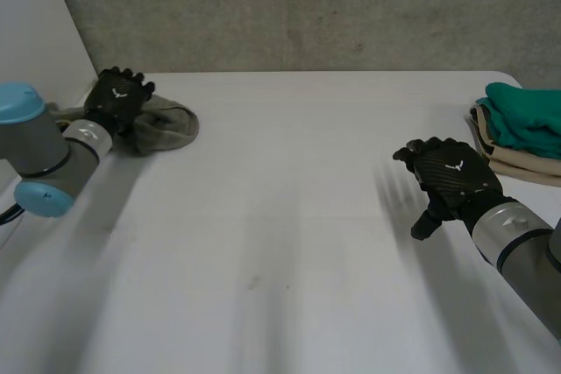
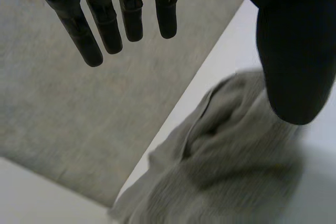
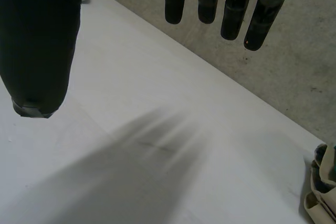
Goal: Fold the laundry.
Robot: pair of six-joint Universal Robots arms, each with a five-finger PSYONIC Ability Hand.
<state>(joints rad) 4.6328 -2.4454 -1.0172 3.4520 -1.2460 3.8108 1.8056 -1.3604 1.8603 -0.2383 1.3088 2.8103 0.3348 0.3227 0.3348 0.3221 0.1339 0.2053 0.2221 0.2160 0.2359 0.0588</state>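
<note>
Head view: a crumpled grey cloth (image 1: 166,127) lies at the far left corner of the tabletop (image 1: 289,216). The left robot hand (image 1: 118,94) is over the cloth's edge. The right robot hand (image 1: 451,177) hovers above bare tabletop, near a folded stack (image 1: 524,120) with a teal piece on top of beige ones.

Left wrist view: the fingers (image 2: 105,24) are straight and the thumb is spread wide, gripping nothing. The cloth is bunched below the thumb; I cannot tell whether they touch.

Right wrist view: the fingers (image 3: 207,3) are straight and wide, holding nothing, with a corner of the stack beyond them.

Judgement: the step is fetching the next piece, and it is not yet grasped. The next move calls for the left robot hand to lower, close on the cloth, and draw it to mid-tabletop for spreading.
</note>
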